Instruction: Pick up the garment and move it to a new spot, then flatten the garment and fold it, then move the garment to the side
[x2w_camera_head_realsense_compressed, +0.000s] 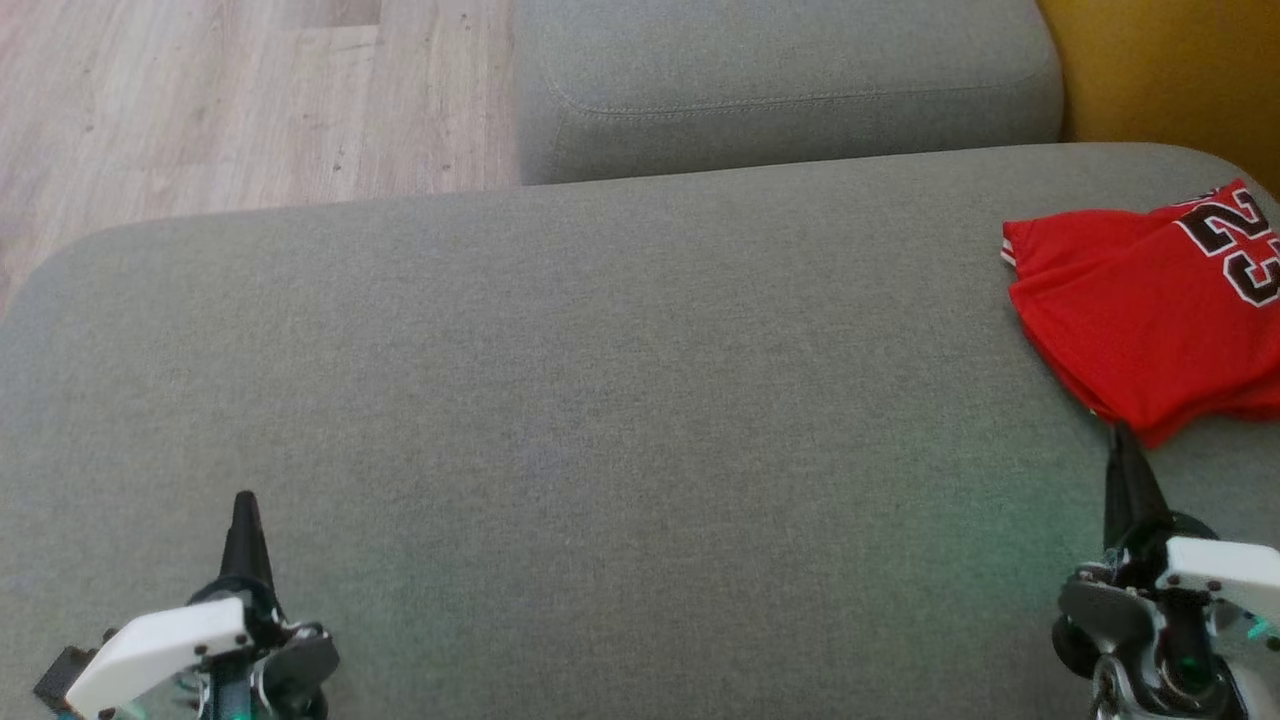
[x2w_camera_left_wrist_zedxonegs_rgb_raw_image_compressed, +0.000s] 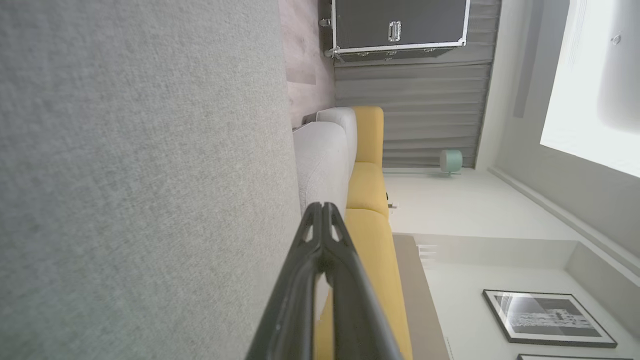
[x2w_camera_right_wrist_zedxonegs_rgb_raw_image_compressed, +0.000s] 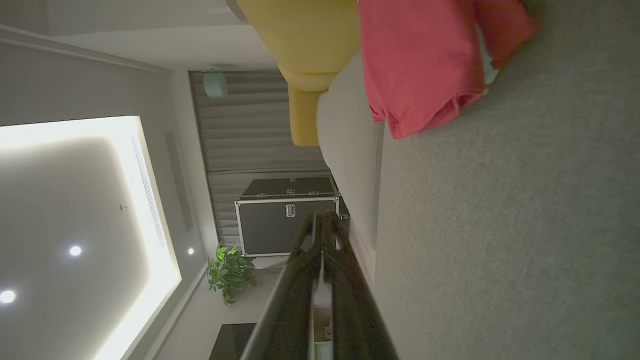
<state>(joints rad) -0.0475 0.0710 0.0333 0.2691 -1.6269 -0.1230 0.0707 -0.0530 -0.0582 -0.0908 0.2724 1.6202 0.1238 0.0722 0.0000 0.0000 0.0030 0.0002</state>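
Observation:
A red jersey (x2w_camera_head_realsense_compressed: 1150, 310) with the number 23 lies folded at the far right of the grey cushion (x2w_camera_head_realsense_compressed: 600, 380), running off the picture's right edge. The right wrist view has the same red jersey (x2w_camera_right_wrist_zedxonegs_rgb_raw_image_compressed: 420, 65) at the top, on the grey fabric. My right gripper (x2w_camera_head_realsense_compressed: 1122, 440) is shut, its tips just below the jersey's near edge, holding nothing; its closed fingers (x2w_camera_right_wrist_zedxonegs_rgb_raw_image_compressed: 325, 220) rise from the bottom of its wrist view. At the lower left, far from the jersey, my left gripper (x2w_camera_head_realsense_compressed: 245, 500) is shut and empty, tips together (x2w_camera_left_wrist_zedxonegs_rgb_raw_image_compressed: 322, 207).
A second grey cushion (x2w_camera_head_realsense_compressed: 780, 90) lies behind, with wooden floor (x2w_camera_head_realsense_compressed: 230, 100) at the back left and a yellow seat (x2w_camera_head_realsense_compressed: 1180, 70) at the back right. The wrist views show a dark metal-edged case (x2w_camera_right_wrist_zedxonegs_rgb_raw_image_compressed: 287, 215) and a potted plant (x2w_camera_right_wrist_zedxonegs_rgb_raw_image_compressed: 230, 272) farther off.

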